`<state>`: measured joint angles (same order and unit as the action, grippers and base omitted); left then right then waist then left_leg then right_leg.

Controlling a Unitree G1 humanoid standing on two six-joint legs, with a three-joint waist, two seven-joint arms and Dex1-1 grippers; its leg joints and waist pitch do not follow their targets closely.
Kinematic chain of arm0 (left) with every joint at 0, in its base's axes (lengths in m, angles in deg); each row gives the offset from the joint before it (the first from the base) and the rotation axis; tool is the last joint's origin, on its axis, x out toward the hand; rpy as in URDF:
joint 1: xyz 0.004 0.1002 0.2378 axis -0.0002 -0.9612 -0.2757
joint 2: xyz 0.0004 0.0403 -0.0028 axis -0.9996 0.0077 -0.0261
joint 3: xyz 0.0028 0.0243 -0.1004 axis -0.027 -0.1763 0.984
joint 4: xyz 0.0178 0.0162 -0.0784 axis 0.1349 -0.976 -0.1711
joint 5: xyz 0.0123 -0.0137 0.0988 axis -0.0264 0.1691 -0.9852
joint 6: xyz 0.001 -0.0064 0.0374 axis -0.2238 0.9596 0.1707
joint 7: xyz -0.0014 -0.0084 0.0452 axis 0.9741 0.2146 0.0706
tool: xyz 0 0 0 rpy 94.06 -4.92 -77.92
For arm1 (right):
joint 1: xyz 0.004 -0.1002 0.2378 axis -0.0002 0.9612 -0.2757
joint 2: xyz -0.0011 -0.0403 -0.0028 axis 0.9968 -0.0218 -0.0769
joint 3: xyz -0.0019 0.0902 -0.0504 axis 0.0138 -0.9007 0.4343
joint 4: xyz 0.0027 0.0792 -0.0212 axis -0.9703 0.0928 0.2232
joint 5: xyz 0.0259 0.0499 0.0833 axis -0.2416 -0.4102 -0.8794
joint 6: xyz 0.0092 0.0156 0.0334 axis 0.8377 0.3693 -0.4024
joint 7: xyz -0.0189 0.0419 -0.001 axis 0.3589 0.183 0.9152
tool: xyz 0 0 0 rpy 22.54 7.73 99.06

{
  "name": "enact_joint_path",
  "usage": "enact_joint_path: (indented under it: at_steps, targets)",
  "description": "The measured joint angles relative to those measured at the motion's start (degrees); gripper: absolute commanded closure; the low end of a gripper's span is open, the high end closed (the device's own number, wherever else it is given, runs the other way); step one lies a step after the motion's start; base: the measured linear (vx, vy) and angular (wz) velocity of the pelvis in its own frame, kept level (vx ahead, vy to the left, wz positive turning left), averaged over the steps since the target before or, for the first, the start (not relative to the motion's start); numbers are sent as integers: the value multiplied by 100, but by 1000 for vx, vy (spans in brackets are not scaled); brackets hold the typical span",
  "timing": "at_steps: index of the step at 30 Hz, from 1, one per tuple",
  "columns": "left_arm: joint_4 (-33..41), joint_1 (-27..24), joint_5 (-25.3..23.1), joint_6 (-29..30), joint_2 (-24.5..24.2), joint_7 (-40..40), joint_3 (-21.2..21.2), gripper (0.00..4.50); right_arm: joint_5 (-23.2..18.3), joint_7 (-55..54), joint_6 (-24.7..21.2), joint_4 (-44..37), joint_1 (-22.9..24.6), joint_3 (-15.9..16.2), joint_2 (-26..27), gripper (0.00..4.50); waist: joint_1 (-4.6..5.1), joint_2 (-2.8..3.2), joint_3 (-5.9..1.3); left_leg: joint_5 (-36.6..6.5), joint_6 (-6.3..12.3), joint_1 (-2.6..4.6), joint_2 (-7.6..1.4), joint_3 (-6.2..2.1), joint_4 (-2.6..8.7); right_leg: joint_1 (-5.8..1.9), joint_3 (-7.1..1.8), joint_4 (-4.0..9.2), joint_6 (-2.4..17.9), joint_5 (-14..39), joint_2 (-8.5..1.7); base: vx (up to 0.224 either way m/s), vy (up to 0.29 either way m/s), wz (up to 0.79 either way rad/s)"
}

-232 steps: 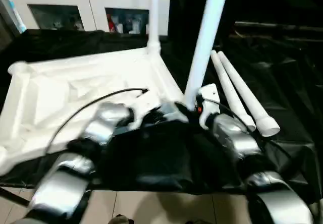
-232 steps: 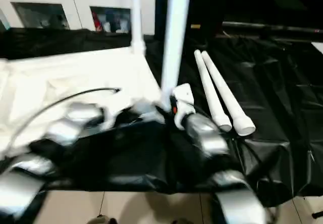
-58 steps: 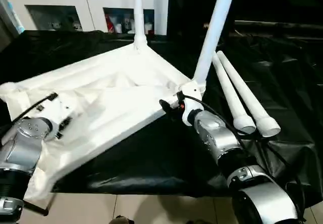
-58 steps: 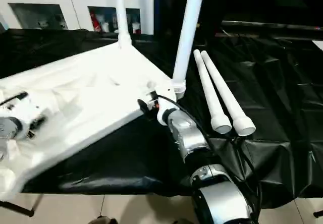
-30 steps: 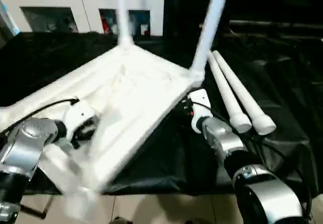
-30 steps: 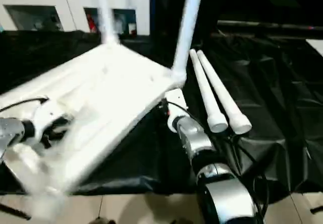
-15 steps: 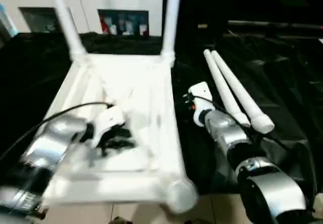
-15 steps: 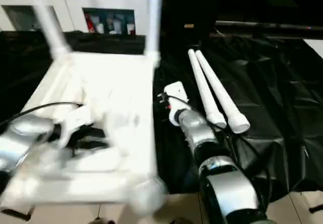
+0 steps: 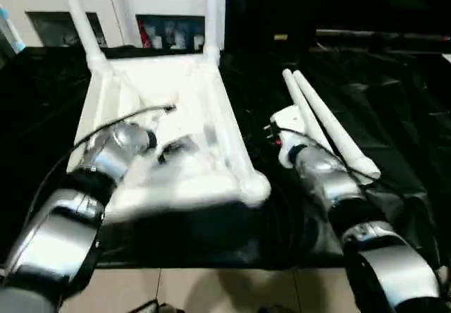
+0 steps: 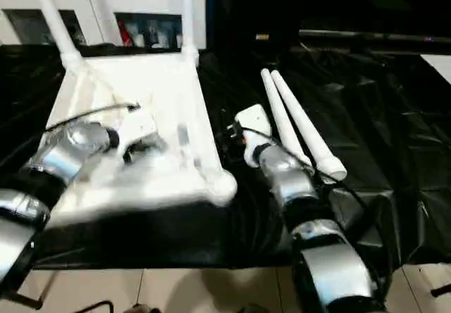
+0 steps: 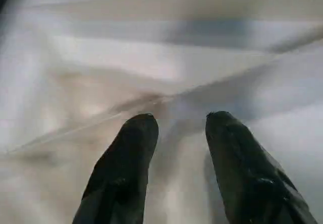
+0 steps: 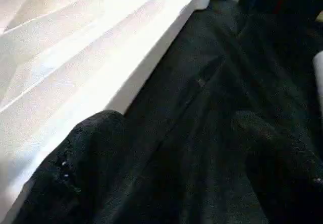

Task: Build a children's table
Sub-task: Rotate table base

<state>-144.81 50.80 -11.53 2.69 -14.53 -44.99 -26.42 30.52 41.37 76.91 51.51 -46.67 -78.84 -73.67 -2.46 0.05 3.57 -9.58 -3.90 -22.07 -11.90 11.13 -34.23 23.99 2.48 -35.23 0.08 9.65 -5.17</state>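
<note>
The white tabletop (image 9: pixel 169 126) lies underside up on the left part of the black-draped surface (image 9: pixel 394 101), with two legs (image 9: pixel 79 17) standing upright in its far corner sockets. Two loose legs (image 10: pixel 299 133) lie side by side on the surface to its right. The left hand (image 11: pixel 176 125) hovers over the ribbed underside, fingers (image 11: pixel 133 143) partly apart and holding nothing. The right hand (image 12: pixel 176 118) sits just right of the tabletop's edge, spread wide and empty over the black cloth.

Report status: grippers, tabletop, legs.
Left gripper on upturned tabletop, nothing visibly gripped. Right gripper open over black cloth. Two legs fitted, two loose legs beside.
</note>
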Motion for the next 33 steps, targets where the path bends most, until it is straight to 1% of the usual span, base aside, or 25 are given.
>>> enact_joint_path:
  at_steps: [2, 4, 6, 8, 9, 10, 11, 12, 13, 14, 15, 16, 18, 21, 24, 26, 27, 30, 33]
  targets:
    - [-115, 86, -1, -113, 36, -358, 79, 252, -20, 113, -47, -230, 38, -7, -90, 56, -11, -2, -1, 0, 2, -1, 1, 1, -6, -2, -3, 5, 0, 0, 0, 0, 0, 0]
    - [-172, 116, -48, -309, 95, -664, 108, 252, -45, 279, -138, -573, 170, -4, -209, 56, -46, -3, -2, -3, 6, -8, 1, 3, -5, -2, -3, 19, 0, 0, 0, 0, 0, 0]
    - [-183, 102, -89, -509, 111, -806, 132, 252, -94, 420, -390, -1053, 403, -4, -390, 56, -95, -4, -1, -6, 10, -16, 1, 4, -5, 1, -1, 25, 0, 0, -1, 0, 0, 0]
    - [-88, 30, -23, -601, 106, -751, 254, 252, -103, 422, -668, -1419, 579, -15, -547, 56, -113, -4, -1, -6, 13, -15, 2, 5, -6, 1, -1, 24, 0, 1, -2, 0, 0, 0]
    - [89, -73, 161, -594, 117, -573, 394, 252, -121, 429, -878, -1650, 670, -22, -609, 56, -119, -4, -1, -6, 13, -15, 2, 6, -5, 1, -1, 24, 0, 1, -2, 0, 0, 0]
    - [504, -289, 530, -455, 160, -106, 592, 252, -204, 511, -1192, -1958, 793, -45, -682, 56, -134, -5, -1, -6, 13, -14, 1, 9, -4, 1, -2, 24, 0, 1, -2, 0, 0, 0]
    - [851, -465, 813, -367, 208, 274, 669, 252, -298, 607, -1379, -2176, 900, -87, -730, 56, -169, -6, 0, -6, 13, -9, 1, 12, -5, -3, -1, 23, 1, 2, -4, 0, 0, 0]
    - [1545, -795, 1244, -46, 201, 945, 687, 252, -428, 771, -1652, -2510, 1035, -114, -772, 56, -196, -10, -1, -6, 12, -8, 0, 15, -4, 0, -5, 21, 1, 2, -5, 0, 0, 0]
    - [2130, -1098, 1555, 175, 141, 1472, 616, 252, -531, 917, -1800, -2775, 1179, -114, -826, 56, -203, -12, 1, -7, 13, -3, -1, 17, -4, 0, -10, 20, 1, 2, -5, 0, 0, 0]
    - [2565, -1326, 1789, 344, 69, 1915, 483, 252, -596, 1044, -1908, -2959, 1294, -114, -907, 56, -218, -13, 1, -7, 12, -2, -3, 18, -4, 0, -9, 19, 1, 3, -5, 0, 0, 0]
    - [2929, -1536, 1977, 532, -54, 2341, 315, 252, -611, 1205, -1991, -3106, 1386, -92, -1011, 56, -231, -14, 1, -5, 10, -2, -3, 20, -5, 6, -11, 9, 1, 3, -4, 0, 0, 0]
    - [3107, -1639, 2042, 609, -185, 2594, 176, 252, -622, 1370, -2010, -3272, 1492, -21, -1138, 56, -244, -13, 1, -5, 10, 1, -3, 21, -4, 6, -10, 6, 0, 3, -4, 0, 0, 0]
    - [3161, -1681, 2017, 650, -337, 2811, 59, 252, -663, 1680, -2042, -3546, 1676, 99, -1358, 56, -249, -13, 2, -5, 8, 6, -3, 18, -3, 4, -9, 0, -4, 1, -3, 0, 0, 0]
    - [2848, -1594, 1718, 401, -367, 2812, 22, 252, -940, 2273, -2261, -4235, 1975, 333, -1680, 56, -259, -12, 1, -5, 7, 15, -1, 15, 2, -5, -12, 4, -46, 6, -5, 0, 0, 0]
    - [2606, -1532, 1169, 233, -341, 2527, -60, 252, -1367, 3003, -2783, -5187, 2331, 564, -2164, 56, -261, -13, 0, -5, 7, 18, 2, 12, 4, -17, -17, 16, -65, -4, -5, 0, 0, 0]
    - [2510, -1484, 1010, 224, -361, 2323, -155, 252, -1493, 3298, -3021, -5499, 2451, 609, -2366, 56, -257, -12, 0, -5, 7, 15, 3, 12, 1, -15, -18, 18, -69, -7, -6, 0, 0, 0]
    - [2435, -1411, 953, 221, -363, 2197, -227, 252, -1509, 3455, -3148, -5632, 2503, 697, -2513, 56, -258, -13, 0, -5, 7, 15, 2, 11, 1, -14, -18, 18, -69, -7, -5, 0, 0, 0]
    - [2165, -1167, 731, 73, -306, 1955, -452, 252, -1480, 3640, -3309, -5767, 2611, 828, -2738, 56, -263, -10, -3, -5, 7, 14, 2, 11, 1, -13, -16, 19, -67, -8, -6, 0, 0, 0]
    - [1817, -1057, 508, -100, -146, 1726, -456, 252, -1481, 3628, -3400, -5814, 2636, 841, -2777, 56, -257, -4, -5, -4, 6, 12, 3, 12, 1, -11, -17, 19, -64, -10, -5, 0, 0, 0]
